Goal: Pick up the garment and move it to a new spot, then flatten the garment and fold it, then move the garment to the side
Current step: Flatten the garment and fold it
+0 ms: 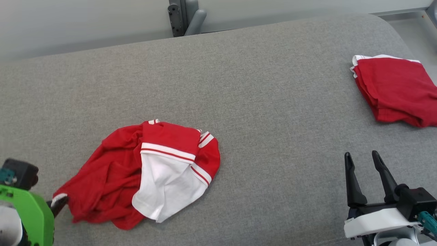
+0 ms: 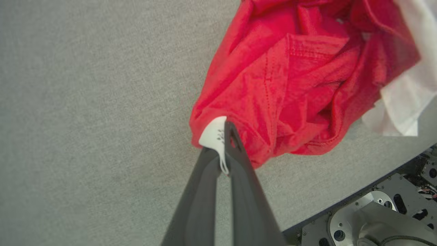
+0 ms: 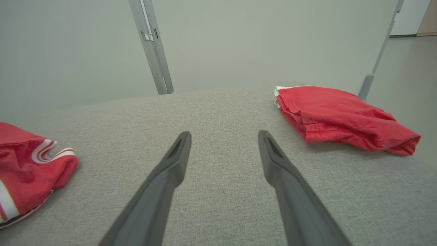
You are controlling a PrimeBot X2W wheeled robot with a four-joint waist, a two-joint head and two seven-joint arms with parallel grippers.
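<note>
A crumpled red and white garment (image 1: 146, 171) lies on the grey table (image 1: 259, 89), left of centre. In the head view my left gripper (image 1: 58, 202) sits at the garment's lower left corner. The left wrist view shows its two dark fingers (image 2: 239, 160) shut on a white label of the garment (image 2: 293, 85), at the gripper (image 2: 223, 150) tip. My right gripper (image 1: 364, 160) stands open at the lower right with nothing between its fingers; it hovers over bare table (image 3: 222, 112) in the right wrist view, gripper (image 3: 223, 140) apart from the garment (image 3: 27, 164) at far left.
A second red garment, folded (image 1: 396, 89), lies near the table's right edge, also in the right wrist view as a folded red garment (image 3: 341, 116). A grey post (image 1: 186, 15) stands behind the table. The table's near edge and robot base (image 2: 375, 215) are close by the left gripper.
</note>
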